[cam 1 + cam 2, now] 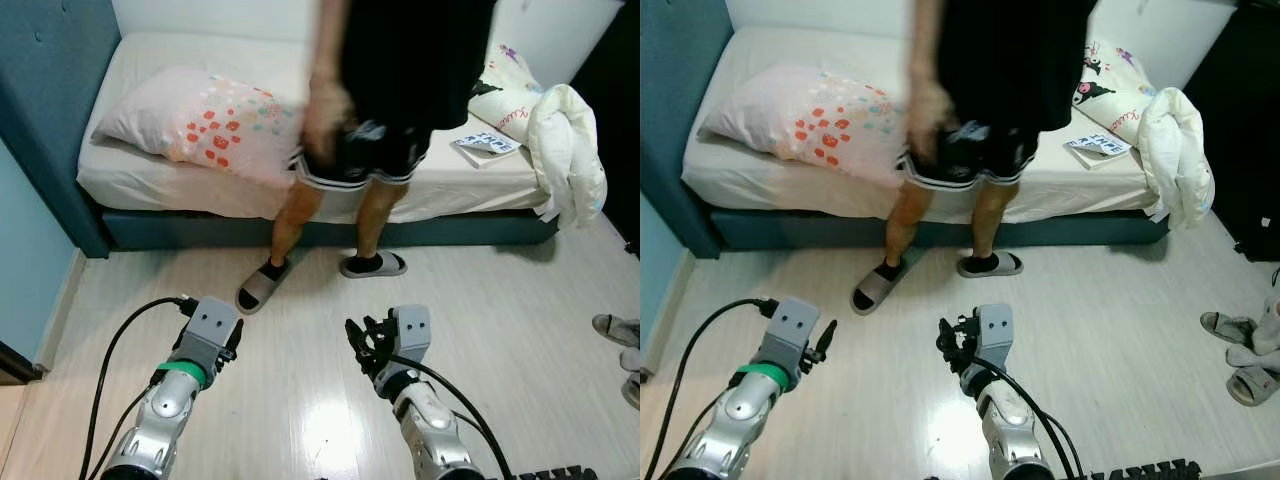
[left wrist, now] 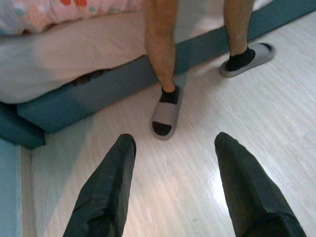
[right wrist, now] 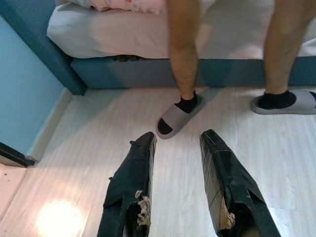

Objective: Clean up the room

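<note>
A bed (image 1: 150,185) with a white sheet stands ahead. On it lie a dotted pink pillow (image 1: 200,120), a cartoon-print pillow (image 1: 505,95), a booklet (image 1: 487,145) and a crumpled white blanket (image 1: 565,150) hanging over the right corner. A person (image 1: 400,80) in black shorts and grey slippers (image 1: 262,288) stands between me and the bed. My left gripper (image 1: 233,340) is held low over the floor, open and empty, fingers (image 2: 106,192) spread wide. My right gripper (image 1: 365,345) is beside it, open with nothing between its fingers (image 3: 133,182).
A blue padded headboard (image 1: 50,120) and a pale blue wall close off the left side. Grey sandals (image 1: 1240,360) lie on the light wood floor at the far right. A dark piece of furniture (image 1: 1250,150) stands right of the bed.
</note>
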Controlling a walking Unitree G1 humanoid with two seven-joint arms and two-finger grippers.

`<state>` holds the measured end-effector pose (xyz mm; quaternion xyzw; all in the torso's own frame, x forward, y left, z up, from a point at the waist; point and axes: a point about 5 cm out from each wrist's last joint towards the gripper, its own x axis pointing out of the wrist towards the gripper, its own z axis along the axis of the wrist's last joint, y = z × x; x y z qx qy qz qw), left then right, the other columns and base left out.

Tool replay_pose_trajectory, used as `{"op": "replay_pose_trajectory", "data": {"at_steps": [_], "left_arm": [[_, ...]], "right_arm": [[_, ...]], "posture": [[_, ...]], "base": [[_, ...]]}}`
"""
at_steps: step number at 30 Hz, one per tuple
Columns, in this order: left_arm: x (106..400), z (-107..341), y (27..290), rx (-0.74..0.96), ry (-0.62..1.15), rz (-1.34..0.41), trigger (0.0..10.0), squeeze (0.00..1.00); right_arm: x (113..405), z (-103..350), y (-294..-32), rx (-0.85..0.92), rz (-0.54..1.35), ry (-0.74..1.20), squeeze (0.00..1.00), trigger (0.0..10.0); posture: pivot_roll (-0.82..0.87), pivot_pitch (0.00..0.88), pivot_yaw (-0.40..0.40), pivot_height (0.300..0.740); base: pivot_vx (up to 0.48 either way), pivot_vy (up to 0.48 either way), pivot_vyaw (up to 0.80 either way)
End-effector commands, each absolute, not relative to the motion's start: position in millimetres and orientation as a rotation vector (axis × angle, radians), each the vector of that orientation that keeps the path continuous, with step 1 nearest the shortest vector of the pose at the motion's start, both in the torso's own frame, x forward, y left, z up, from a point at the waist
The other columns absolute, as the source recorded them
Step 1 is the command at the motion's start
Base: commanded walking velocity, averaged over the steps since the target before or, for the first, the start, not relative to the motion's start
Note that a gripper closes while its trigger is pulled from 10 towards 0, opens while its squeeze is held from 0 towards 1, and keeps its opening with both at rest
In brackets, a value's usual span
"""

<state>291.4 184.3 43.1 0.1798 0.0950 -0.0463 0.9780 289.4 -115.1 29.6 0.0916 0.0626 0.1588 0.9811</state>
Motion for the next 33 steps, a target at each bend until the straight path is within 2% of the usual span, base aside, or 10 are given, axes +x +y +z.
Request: {"op": "replay_pose_trajectory", "data": {"at_steps": [1, 2, 5, 12, 14, 16, 18, 20, 23, 33], "left_arm": [[290, 38, 191, 0.347, 0.233, -0.040, 10.0, 0.00], [300, 47, 201, 0.322, 0.216, 0.063, 10.0, 0.00], [303, 50, 202, 0.330, 0.208, 0.070, 10.0, 0.00], [291, 38, 189, 0.417, 0.247, -0.083, 10.0, 0.00], [289, 38, 191, 0.431, 0.230, -0.046, 10.0, 0.00], [294, 48, 212, 0.501, 0.169, 0.170, 10.0, 0.00], [296, 48, 216, 0.507, 0.178, 0.198, 10.0, 0.00], [298, 44, 214, 0.503, 0.219, 0.158, 10.0, 0.00], [294, 32, 197, 0.510, 0.261, -0.013, 10.0, 0.00], [291, 30, 193, 0.496, 0.270, -0.028, 10.0, 0.00]], "right_arm": [[288, 26, -124, 0.176, 0.294, 0.140, 0.00, 10.0], [291, 29, -128, 0.170, 0.283, 0.138, 0.00, 10.0], [293, 30, -128, 0.167, 0.284, 0.133, 0.00, 10.0], [292, 28, -129, 0.170, 0.276, 0.141, 0.00, 10.0], [291, 27, -127, 0.173, 0.273, 0.143, 0.00, 10.0], [291, 27, -125, 0.187, 0.258, 0.140, 0.00, 10.0], [291, 27, -124, 0.190, 0.255, 0.141, 0.00, 10.0], [292, 27, -124, 0.185, 0.260, 0.142, 0.00, 10.0], [292, 27, -125, 0.184, 0.258, 0.144, 0.00, 10.0], [290, 26, -124, 0.194, 0.245, 0.143, 0.00, 10.0]], "posture": [[0.11, 0.088, -0.032, 0.735], [0.11, 0.087, -0.034, 0.735], [0.12, 0.094, -0.030, 0.735], [0.13, 0.081, -0.020, 0.735], [0.12, 0.071, -0.013, 0.735], [0.13, 0.050, -0.019, 0.735], [0.13, 0.047, -0.020, 0.735], [0.13, 0.039, -0.017, 0.735], [0.13, 0.029, -0.016, 0.735], [0.12, 0.022, -0.012, 0.735]], "base": [[0.000, 0.000, 0.00], [0.000, 0.000, 0.00], [0.000, 0.000, 0.00], [0.000, 0.000, 0.00], [0.000, 0.000, 0.00], [0.000, 0.000, 0.00], [0.000, 0.000, 0.00], [0.000, 0.000, 0.00], [0.000, 0.000, 0.00], [0.000, 0.000, 0.00]]}}
